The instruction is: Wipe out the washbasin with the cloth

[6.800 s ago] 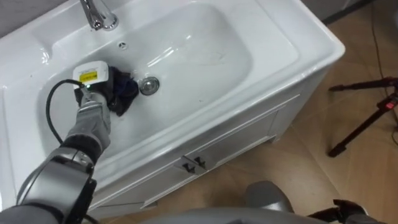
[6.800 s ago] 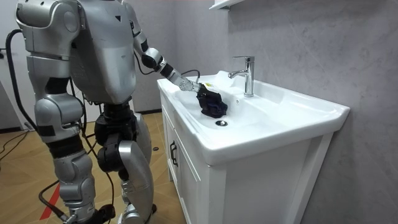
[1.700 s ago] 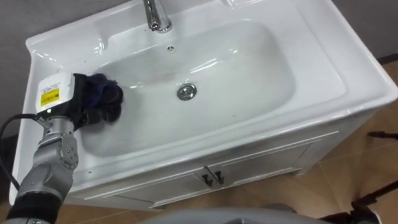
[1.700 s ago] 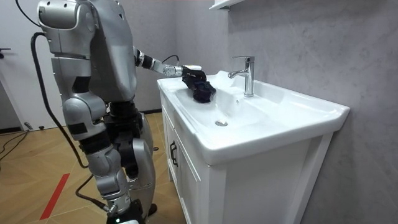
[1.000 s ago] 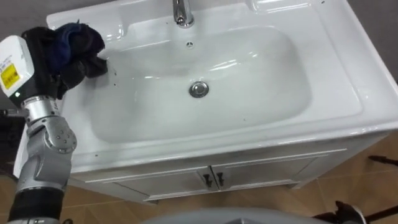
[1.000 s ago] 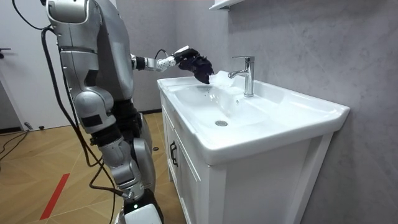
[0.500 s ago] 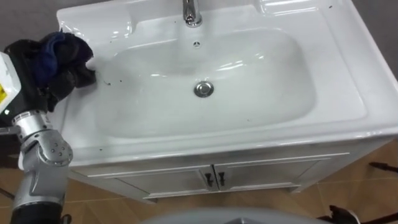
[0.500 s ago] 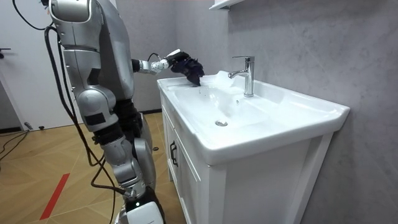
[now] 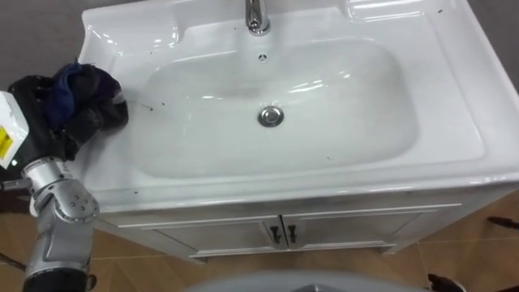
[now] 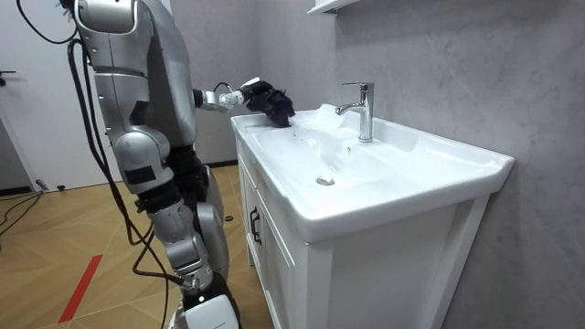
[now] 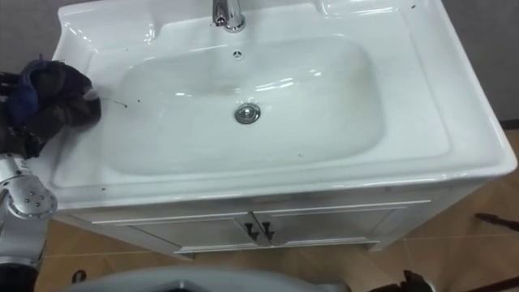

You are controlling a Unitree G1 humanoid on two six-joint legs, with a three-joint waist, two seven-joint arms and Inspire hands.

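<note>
Cloth: the dark blue cloth (image 9: 81, 88) sits bunched well left of the drain (image 9: 271, 116), over the flat left rim of the basin (image 9: 458, 89) and outside the bowl. I cannot tell whether it touches the rim or hangs just above it.
Left hand: the left hand (image 9: 36, 113) is further left of the drain than the cloth, with its dark fingers curled into the cloth and gripping the bundle.
Just changed: some seconds ago the cloth was pressed down in the bowl right beside the drain. It then slid to the bowl's left wall, and after that it rose out to the rim.
Meaning for the task: one sweep from drain to left edge looks finished. The bowl right of the drain probably still needs a pass — a few dark specks (image 9: 151, 105) show left of the drain.
Tap: the tap (image 9: 258, 16) stands straight behind the drain, untouched.
Writing: a yellow sticker (image 9: 4, 142) on the white box at the wrist — its print is too small to read. No other writing shows.
</note>
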